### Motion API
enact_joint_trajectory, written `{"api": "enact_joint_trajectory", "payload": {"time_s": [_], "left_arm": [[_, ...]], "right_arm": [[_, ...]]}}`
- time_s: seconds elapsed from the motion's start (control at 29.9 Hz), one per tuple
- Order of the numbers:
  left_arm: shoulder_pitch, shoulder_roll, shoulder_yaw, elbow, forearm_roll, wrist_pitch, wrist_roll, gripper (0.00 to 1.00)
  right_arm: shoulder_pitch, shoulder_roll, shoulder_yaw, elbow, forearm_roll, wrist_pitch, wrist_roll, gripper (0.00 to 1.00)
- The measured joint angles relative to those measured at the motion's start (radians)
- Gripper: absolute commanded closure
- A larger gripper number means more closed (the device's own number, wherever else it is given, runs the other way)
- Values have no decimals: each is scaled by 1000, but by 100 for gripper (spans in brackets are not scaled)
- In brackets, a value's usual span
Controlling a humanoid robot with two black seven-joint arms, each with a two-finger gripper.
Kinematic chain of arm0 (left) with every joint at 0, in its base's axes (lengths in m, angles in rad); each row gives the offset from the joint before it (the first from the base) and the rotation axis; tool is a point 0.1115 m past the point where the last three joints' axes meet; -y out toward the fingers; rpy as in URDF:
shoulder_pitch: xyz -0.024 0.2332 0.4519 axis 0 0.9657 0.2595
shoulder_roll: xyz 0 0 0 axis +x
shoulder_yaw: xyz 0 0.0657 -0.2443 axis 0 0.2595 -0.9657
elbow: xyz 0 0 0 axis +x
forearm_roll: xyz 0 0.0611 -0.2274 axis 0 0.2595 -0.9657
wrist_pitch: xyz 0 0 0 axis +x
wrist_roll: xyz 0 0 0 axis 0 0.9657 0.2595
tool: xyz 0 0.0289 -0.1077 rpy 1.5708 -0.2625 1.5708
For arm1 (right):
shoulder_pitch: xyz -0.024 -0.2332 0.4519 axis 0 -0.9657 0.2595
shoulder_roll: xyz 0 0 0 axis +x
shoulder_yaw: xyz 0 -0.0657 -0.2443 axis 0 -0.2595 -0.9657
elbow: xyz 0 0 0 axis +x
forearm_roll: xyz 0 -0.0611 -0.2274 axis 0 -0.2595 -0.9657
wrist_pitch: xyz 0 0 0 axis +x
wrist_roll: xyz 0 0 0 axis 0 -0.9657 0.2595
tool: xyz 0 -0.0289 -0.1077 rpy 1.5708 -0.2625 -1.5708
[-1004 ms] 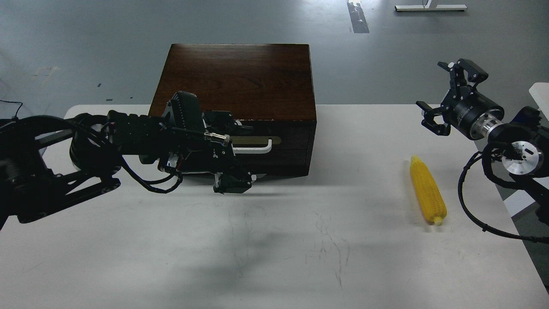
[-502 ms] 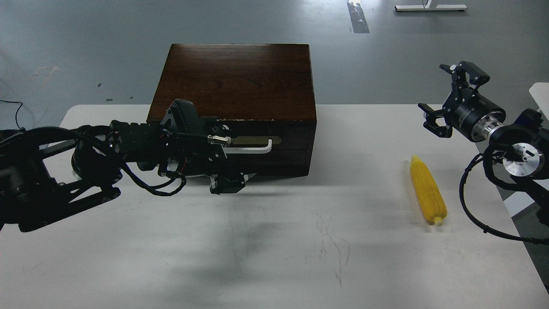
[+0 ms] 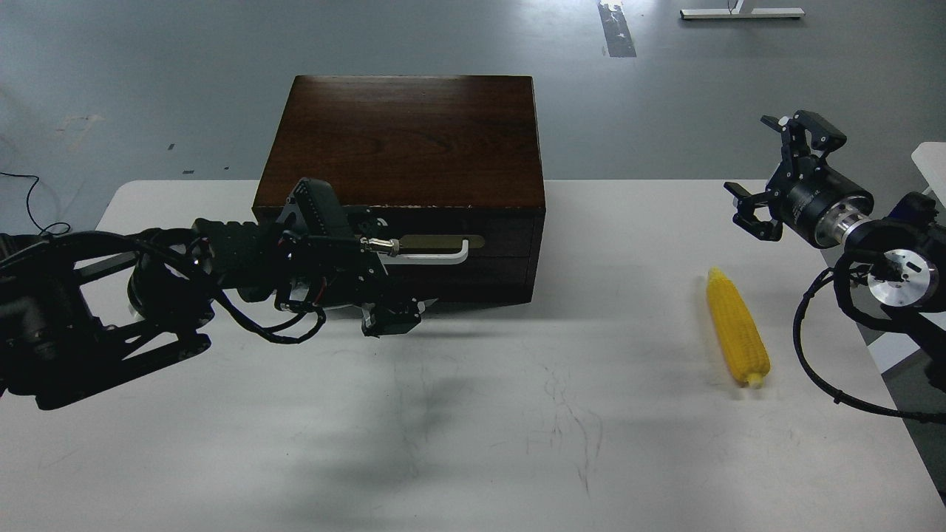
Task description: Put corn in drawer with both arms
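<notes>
Left hand (image 3: 384, 284) is parked right in front of the drawer (image 3: 473, 251), at the left end of the white handle (image 3: 436, 255). It's dark and bunched up from this angle, so I honestly can't tell if it's clenched on the handle or just sitting beside it. Right hand (image 3: 776, 174) is much easier to read: claws spread wide, holding nothing, hovering over the far right part of the bench (image 3: 222, 443).

So the drawer looks shut, front flush with the brown cabinet (image 3: 403, 133), and getting it open is my guess for the step in hand.

Key thing for the corn (image 3: 737, 327): it's lying flat on the bench, right side, well apart from the cabinet. It sits nearer than the right hand and slightly left of it, so that hand would have to come down and toward the near edge. Long axis runs roughly far-to-near, with the pointed tip at the far end and the stubby base at the near end, leaning a bit to the right. Right arm is clearly the closer one; the left is way over on the other side of the cabinet.

Count: one corn, one cabinet with one handled drawer above a plain panel (image 3: 473, 281), two arms.
</notes>
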Motion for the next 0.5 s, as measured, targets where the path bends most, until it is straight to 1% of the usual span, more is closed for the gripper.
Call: {"api": "enact_joint_trajectory", "payload": {"time_s": [0.2, 0.5], "left_arm": [[6, -2, 1, 1, 0, -17, 0, 2], [8, -28, 12, 6, 0, -19, 1, 2]], "right_arm": [[0, 11, -1, -4, 0, 0, 0, 0], [-1, 24, 0, -20, 0, 0, 0, 0]]}}
